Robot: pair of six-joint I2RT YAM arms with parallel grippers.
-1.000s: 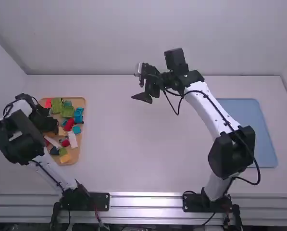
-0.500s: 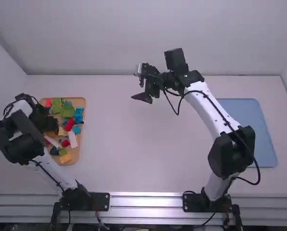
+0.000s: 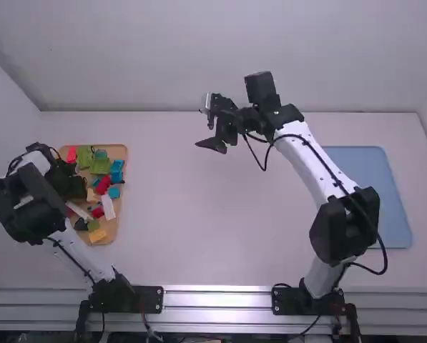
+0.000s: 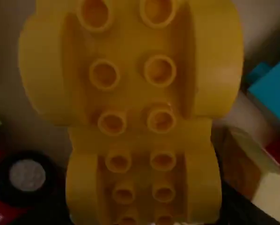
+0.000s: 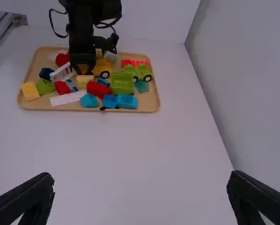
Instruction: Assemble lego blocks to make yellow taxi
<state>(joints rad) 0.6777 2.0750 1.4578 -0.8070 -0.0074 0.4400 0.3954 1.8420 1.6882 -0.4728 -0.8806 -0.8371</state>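
The tray [image 5: 151, 107] is tan, the table [image 5: 125, 150] beneath it white. In the tray sit a white long block [image 5: 67, 99], a red block [image 5: 97, 89], and a turquoise block [image 5: 127, 101]. The chassis block [image 4: 135, 93] over the tray is plain yellow; the mat [image 3: 363, 168] well apart from it, muted blue.

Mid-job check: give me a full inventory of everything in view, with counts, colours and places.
Table: one, white, under everything.
Block tray: one, tan, table's left side.
Mat: one, blue, table's right side.
Blocks: many, overlapping, exact count unclear; yellow, red, green, blue, white; tray.
Curved-sided piece: one, yellow, close to left wrist camera.
Left arm: one, white and black, reaching the tray.
Right arm: one, white and black, over the table.
Right gripper: one, black, open, mid-table.
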